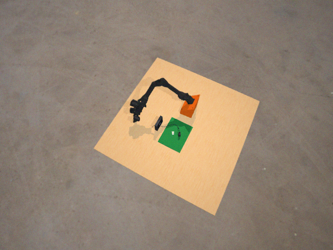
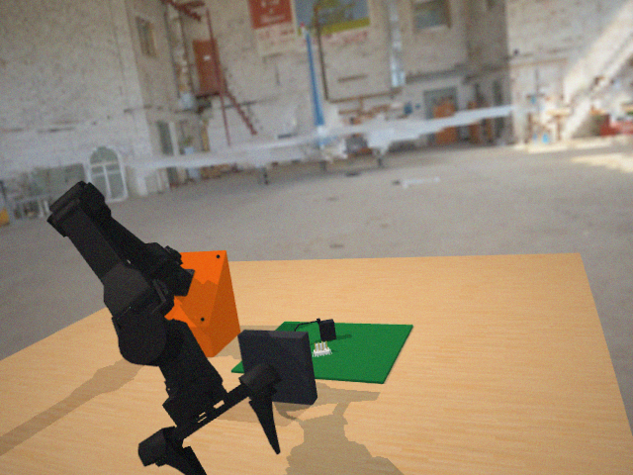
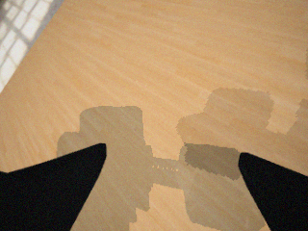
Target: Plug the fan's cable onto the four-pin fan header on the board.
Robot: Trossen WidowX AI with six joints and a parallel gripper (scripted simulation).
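Observation:
The green board (image 1: 171,144) (image 2: 368,362) lies on the table. The white four-pin header (image 1: 173,133) (image 2: 321,351) stands on it with bare pins. The black plug (image 1: 179,134) (image 2: 327,330) is on the cable's end, beside and apart from the header, over the board; whether it touches the board is unclear. The thin cable (image 1: 176,125) arcs from the plug to the dark square fan (image 1: 158,123) (image 2: 291,357), which stands upright beside the board. My gripper (image 1: 135,111) (image 2: 241,462) (image 3: 171,154) is open and empty above the table, on the fan's far side from the board. The wrist view shows neither plug nor header.
The orange base block (image 1: 188,109) (image 2: 217,307) carries the arm near the board's corner. The fan stands between the gripper and the board. The wooden table (image 1: 204,174) (image 2: 486,332) (image 3: 144,58) has an edge at upper left in the wrist view. Arm shadows fall on it.

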